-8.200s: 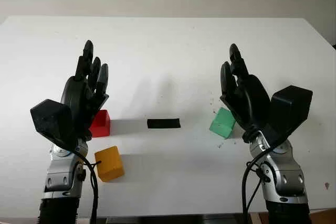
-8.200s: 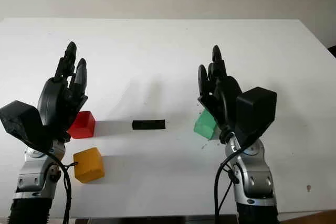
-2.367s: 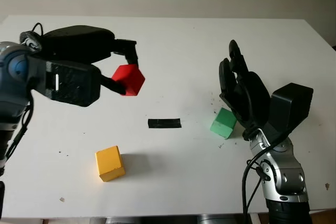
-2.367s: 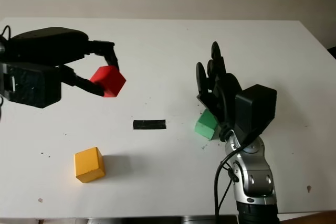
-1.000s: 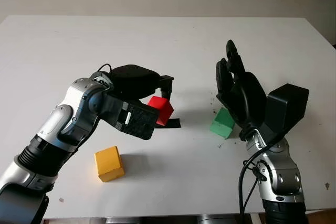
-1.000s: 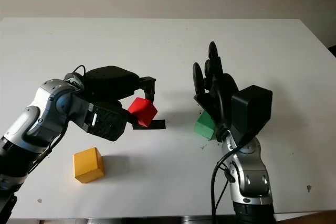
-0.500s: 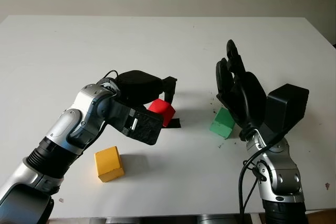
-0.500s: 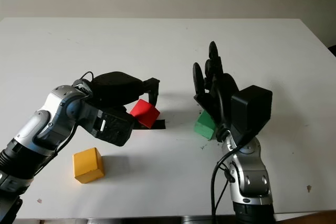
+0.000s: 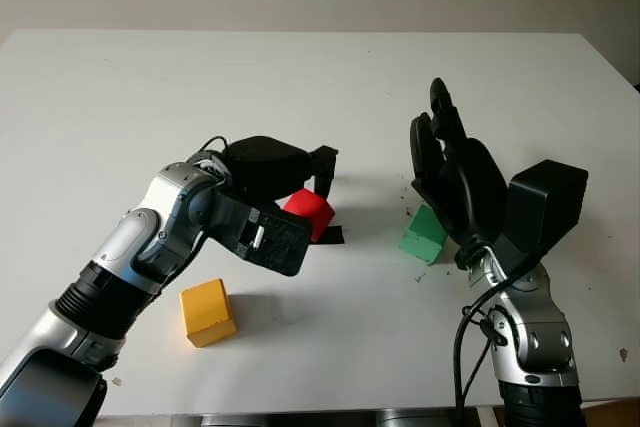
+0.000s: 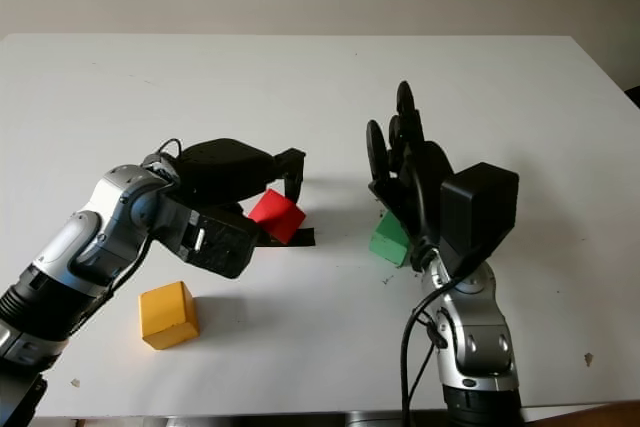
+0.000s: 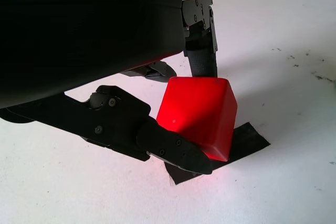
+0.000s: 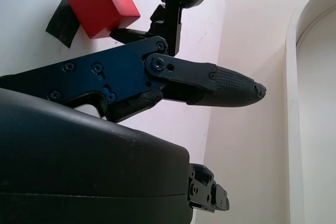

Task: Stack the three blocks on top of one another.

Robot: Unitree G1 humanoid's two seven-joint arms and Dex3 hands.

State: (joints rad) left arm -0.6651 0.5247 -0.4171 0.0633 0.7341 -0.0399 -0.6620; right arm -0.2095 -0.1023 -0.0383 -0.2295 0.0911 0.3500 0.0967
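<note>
Left hand (image 9: 290,209) over the table's middle, fingers (image 11: 173,148) closed on opposite faces of the red block (image 9: 308,211); block tilted, one lower corner down on or just above the black tape strip (image 11: 247,139) on the white table (image 9: 300,87). Whether actually touching the strip: not resolved. Right hand (image 9: 455,182) raised, empty and open, just beside the green block (image 9: 424,233), which sat on the table right of the tape. Yellow block (image 9: 208,311) alone near the table's front edge, well apart from the other two. No stack yet begun. Judged from appearance: small rigid cubes, probably light, with smooth flat faces and crisp edges, hence little give and some tendency to slip or rotate under a pinch. Best taken across two parallel side faces, near mid-height, leaving top and bottom faces free for seating. Tilt of the red block best levelled before release, since a cube set down on a corner would likely tip. Square alignment likely to matter more than grip force.
</note>
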